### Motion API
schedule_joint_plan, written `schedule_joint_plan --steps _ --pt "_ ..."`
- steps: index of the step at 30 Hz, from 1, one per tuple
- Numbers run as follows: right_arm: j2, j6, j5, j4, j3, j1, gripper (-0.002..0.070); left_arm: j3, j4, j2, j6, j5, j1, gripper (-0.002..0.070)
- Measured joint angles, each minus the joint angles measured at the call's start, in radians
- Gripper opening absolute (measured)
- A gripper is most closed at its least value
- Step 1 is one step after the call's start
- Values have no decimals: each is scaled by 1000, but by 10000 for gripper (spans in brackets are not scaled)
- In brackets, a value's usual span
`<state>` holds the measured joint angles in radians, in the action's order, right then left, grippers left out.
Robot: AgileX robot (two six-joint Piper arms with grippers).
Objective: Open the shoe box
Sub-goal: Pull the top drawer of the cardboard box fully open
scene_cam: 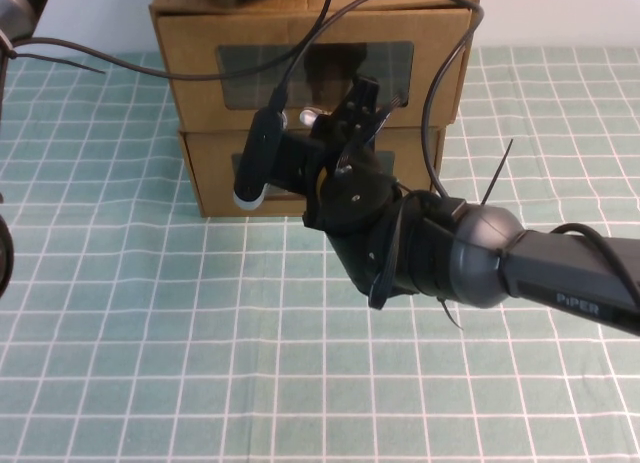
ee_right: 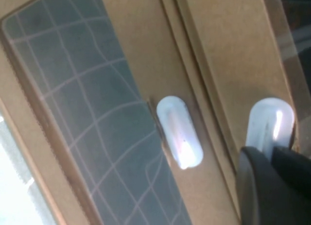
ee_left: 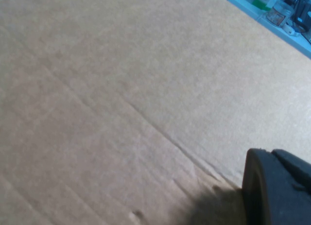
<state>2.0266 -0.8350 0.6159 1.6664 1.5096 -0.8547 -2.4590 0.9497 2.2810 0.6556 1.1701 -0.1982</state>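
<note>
Left gripper (ee_left: 277, 188): close over bare brown cardboard; spread or pressed together cannot be told.
Cloth (scene_cam: 120, 333): green with a white grid, covering the table.
Lower shoe box (scene_cam: 205, 173): brown cardboard, far centre of the table, front largely hidden by the arm.
Upper shoe box (scene_cam: 190, 43): stacked squarely on the lower one, with a dark front window (scene_cam: 250, 73).
White pull tabs (ee_right: 180, 132): two, oval, on the cardboard fronts beside a window.
Right gripper (scene_cam: 368, 93): against the box fronts, just above the seam between the two boxes, jaws pressed together. One dark finger (ee_right: 267, 186) meets the second tab (ee_right: 269, 118); whether it is pinched cannot be told.
Right arm (scene_cam: 560, 273): enters from the right.
</note>
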Motion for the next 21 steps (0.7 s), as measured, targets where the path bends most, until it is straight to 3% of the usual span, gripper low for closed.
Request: schedule_joint_plan --steps 11,21 --pt "-119 -14 28 45 -193 -56 11 0 0 0 0 0 0 -6" --pt "-282 -79 53 -3 -433 -196 10 0 0 0 0 0 0 -6"
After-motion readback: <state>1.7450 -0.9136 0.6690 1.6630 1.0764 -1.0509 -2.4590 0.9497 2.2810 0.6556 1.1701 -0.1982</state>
